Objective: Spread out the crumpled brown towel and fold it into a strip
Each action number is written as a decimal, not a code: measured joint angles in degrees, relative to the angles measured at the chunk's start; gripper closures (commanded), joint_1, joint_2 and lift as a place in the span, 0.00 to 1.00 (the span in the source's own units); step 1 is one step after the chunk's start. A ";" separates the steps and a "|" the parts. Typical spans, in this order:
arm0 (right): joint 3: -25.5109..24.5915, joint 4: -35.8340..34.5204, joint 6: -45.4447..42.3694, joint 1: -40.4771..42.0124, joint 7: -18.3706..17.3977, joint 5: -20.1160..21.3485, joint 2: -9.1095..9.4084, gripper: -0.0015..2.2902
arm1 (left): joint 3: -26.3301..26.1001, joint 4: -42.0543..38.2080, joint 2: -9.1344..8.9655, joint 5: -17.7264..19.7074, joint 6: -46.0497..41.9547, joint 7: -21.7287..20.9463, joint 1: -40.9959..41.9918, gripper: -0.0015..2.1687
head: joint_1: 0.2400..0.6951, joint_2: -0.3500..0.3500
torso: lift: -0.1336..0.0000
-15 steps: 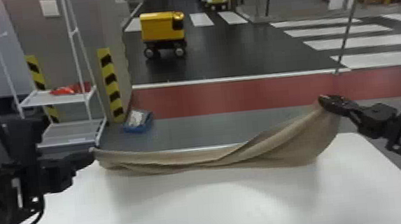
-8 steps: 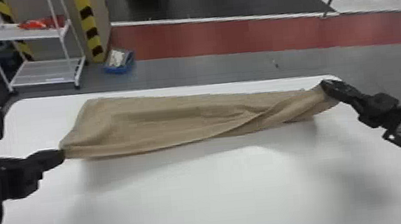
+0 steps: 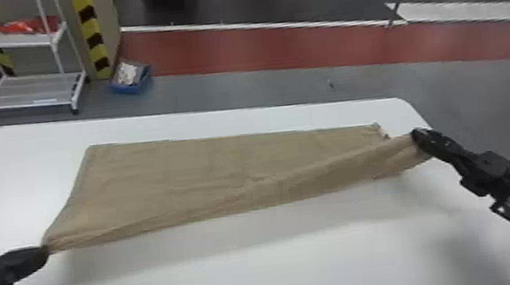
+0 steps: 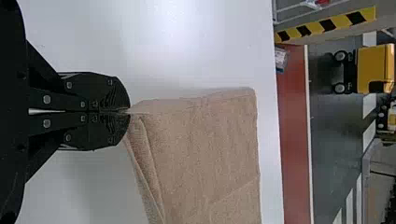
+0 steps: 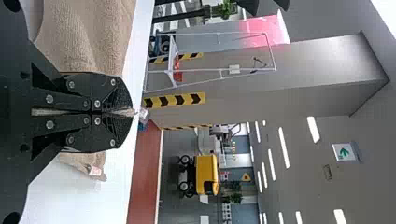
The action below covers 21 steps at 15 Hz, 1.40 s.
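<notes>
In the head view, the brown towel [image 3: 225, 169] spans the white table [image 3: 279, 262], its far part lying flat and its near edge lifted between my grippers. My left gripper [image 3: 45, 254] is at its near left corner, my right gripper [image 3: 416, 136] at its right end. The left wrist view has my left gripper [image 4: 127, 111] shut on a corner of the towel [image 4: 215, 149]. In the right wrist view my right gripper [image 5: 130, 112] is shut on the towel [image 5: 88, 37], and a small tagged piece hangs out beyond the fingers.
Beyond the table's far edge stand a white rack [image 3: 16, 37] at the left and a blue box [image 3: 131, 78] on the floor. A yellow wheeled robot [image 4: 375, 69] is farther off in the left wrist view.
The head view has tilted down. The towel, earlier hanging in a narrow band, now lies wider over the far part of the table. Both grippers have come nearer the robot, still holding it.
</notes>
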 measured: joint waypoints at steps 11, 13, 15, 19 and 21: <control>-5.25 -7.01 2.17 8.13 1.35 -4.18 -0.12 0.82 | 2.49 -12.31 -1.21 1.04 10.66 -0.16 5.45 0.87 | 1.00 0.14 | 0.08; -5.51 -6.69 2.62 6.57 1.22 -4.16 -0.23 0.82 | 2.05 -11.93 -1.21 0.97 11.41 -0.01 2.97 0.87 | 1.00 0.14 | 0.08; -5.20 -4.84 3.12 3.80 0.86 -3.20 -0.30 0.82 | 0.50 -10.19 -1.16 0.35 11.75 0.32 -1.00 0.87 | 1.00 0.14 | 0.08; -2.89 -0.71 4.15 -2.65 -1.15 -0.12 -0.05 0.82 | -5.36 -2.77 -1.06 -2.73 11.80 1.64 -10.71 0.87 | 1.00 0.17 | 0.08; -2.21 0.81 4.29 -5.05 -2.12 0.92 0.21 0.82 | -8.32 1.91 -1.14 -4.00 11.80 1.92 -15.41 0.87 | 1.00 0.17 | 0.08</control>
